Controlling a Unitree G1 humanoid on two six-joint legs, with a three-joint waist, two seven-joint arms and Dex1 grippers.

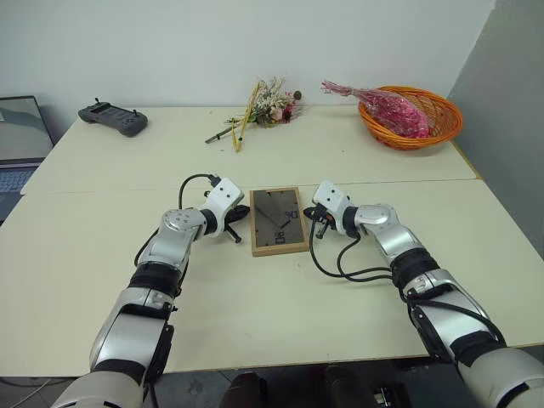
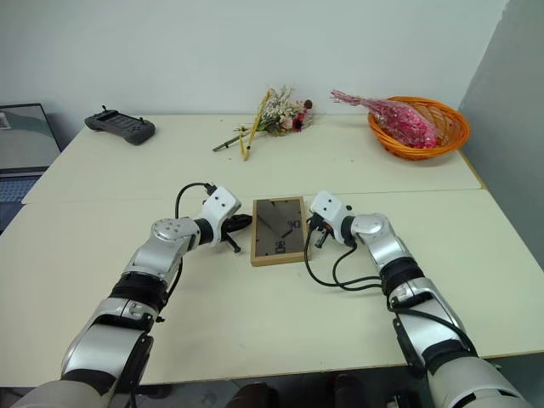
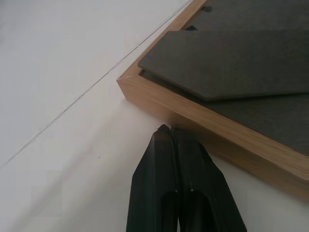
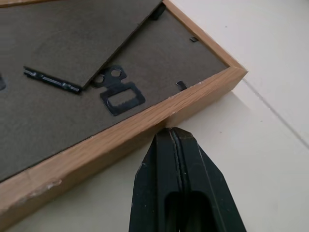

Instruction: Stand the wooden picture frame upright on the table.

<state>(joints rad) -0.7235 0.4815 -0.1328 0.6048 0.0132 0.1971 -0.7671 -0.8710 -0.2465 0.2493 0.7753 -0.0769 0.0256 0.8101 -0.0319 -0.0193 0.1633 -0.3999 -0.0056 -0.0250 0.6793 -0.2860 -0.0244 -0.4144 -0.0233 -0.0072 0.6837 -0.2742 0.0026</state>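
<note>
The setting reads as a robotics lab or test room. A large pale table (image 1: 102, 272) with a seam stands against a bare white wall. Ahead of the left gripper (image 1: 239, 226), at the far edge, lies a handheld controller (image 1: 113, 117); a laptop (image 1: 19, 144) sits off to its outer side. Staged props lie beyond the right gripper (image 1: 313, 213): dried flowers (image 1: 270, 106) and an orange basket (image 1: 412, 116).
</note>
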